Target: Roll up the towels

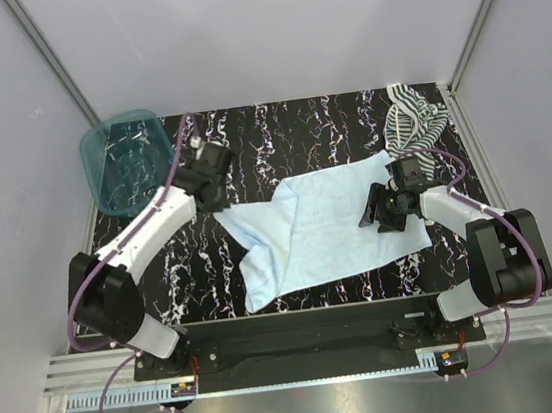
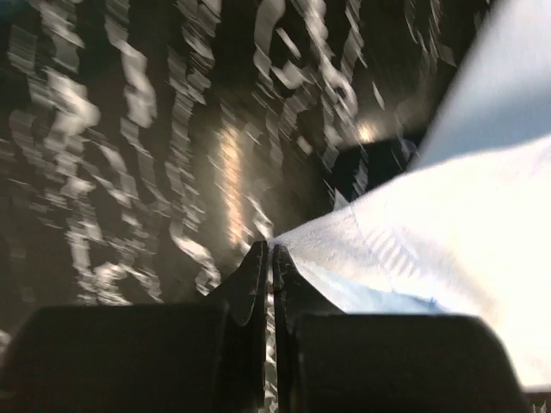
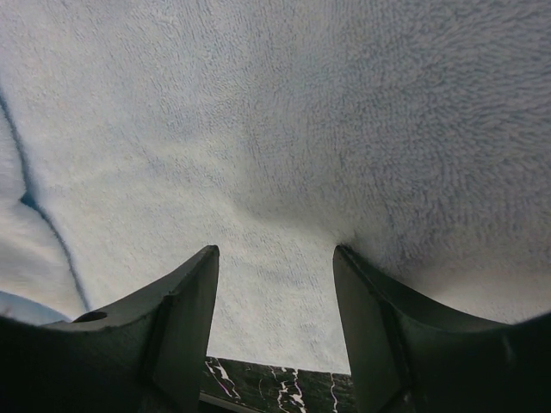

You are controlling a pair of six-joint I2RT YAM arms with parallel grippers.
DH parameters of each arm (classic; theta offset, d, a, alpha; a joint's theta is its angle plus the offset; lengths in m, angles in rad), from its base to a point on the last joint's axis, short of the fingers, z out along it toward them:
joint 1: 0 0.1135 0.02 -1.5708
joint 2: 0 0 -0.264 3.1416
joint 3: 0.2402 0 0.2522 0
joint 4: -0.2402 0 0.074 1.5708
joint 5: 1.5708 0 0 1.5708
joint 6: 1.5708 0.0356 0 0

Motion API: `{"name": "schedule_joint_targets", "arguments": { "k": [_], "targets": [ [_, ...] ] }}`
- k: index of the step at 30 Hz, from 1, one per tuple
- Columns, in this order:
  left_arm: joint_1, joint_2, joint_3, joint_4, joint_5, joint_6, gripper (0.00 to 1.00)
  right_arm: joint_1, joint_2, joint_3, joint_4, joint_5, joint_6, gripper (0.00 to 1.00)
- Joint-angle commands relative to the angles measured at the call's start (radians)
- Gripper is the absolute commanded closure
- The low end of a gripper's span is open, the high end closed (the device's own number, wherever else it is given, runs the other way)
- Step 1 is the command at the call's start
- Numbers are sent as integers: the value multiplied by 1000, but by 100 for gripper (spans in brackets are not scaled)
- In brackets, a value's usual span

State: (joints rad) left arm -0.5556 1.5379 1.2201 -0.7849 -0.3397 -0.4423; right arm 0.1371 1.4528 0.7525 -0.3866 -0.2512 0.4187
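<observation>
The pale blue towel [image 1: 324, 226] lies spread and partly creased across the middle of the table. Its left corner [image 2: 293, 241] runs up into the tips of my left gripper [image 2: 272, 249], which is shut on that corner; from above, this gripper [image 1: 217, 202] sits at the towel's left edge. My right gripper [image 1: 383, 215] rests on the towel's right part. In the right wrist view the right gripper [image 3: 275, 254] stands open, its fingers [image 3: 194, 284] pressed on the terry cloth [image 3: 275, 129]. The striped towel [image 1: 412, 121] lies crumpled at the back right corner.
A translucent blue basket [image 1: 101, 173] stands at the back left, beside my left arm. The black marbled tabletop [image 1: 276, 126] shows around the towels, and its near edge [image 3: 258, 379] shows just behind the right fingers. White walls close in the table on three sides.
</observation>
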Motion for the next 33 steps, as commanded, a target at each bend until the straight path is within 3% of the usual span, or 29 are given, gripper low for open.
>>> {"name": "schedule_joint_targets", "arguments": {
  "k": [1, 7, 8, 9, 10, 12, 15, 21, 25, 26, 27, 30, 33],
  "targets": [
    [127, 20, 117, -125, -176, 134, 100, -1, 11, 16, 22, 1, -6, 37],
    [249, 157, 216, -203, -301, 206, 99, -1, 26, 34, 20, -16, -1, 38],
    [258, 160, 213, -205, -309, 209, 90, -1, 26, 33, 20, -17, -1, 38],
    [278, 162, 205, -200, -323, 206, 73, -1, 21, 28, 22, -17, 0, 38],
    [290, 157, 185, -194, -331, 202, 31, -1, 20, 27, 22, -19, -1, 38],
    [328, 143, 165, -192, -346, 185, 25, 1, 20, 22, 23, -20, 2, 38],
    [341, 94, 153, -211, -338, 159, 9, -1, 20, 19, 22, -25, 2, 38],
    [339, -100, 49, -172, -96, 134, 8, -1, 9, 41, 12, -13, 0, 39],
    [336, -227, -65, -105, 207, 76, 10, -1, -28, 87, -32, -2, -3, 38],
    [333, -299, -130, -64, 276, 32, 11, -1, -90, 88, -47, 50, -1, 34],
    [329, -300, -160, -48, 284, 31, 12, -1, -136, 88, -49, 100, 12, 34],
    [315, -518, -317, 27, 333, -138, 12, -7, -337, 24, -19, 286, 69, 21],
    [316, -605, -419, 56, 445, -246, 13, -30, -396, 4, -37, 306, 106, 10]
  ]
}}
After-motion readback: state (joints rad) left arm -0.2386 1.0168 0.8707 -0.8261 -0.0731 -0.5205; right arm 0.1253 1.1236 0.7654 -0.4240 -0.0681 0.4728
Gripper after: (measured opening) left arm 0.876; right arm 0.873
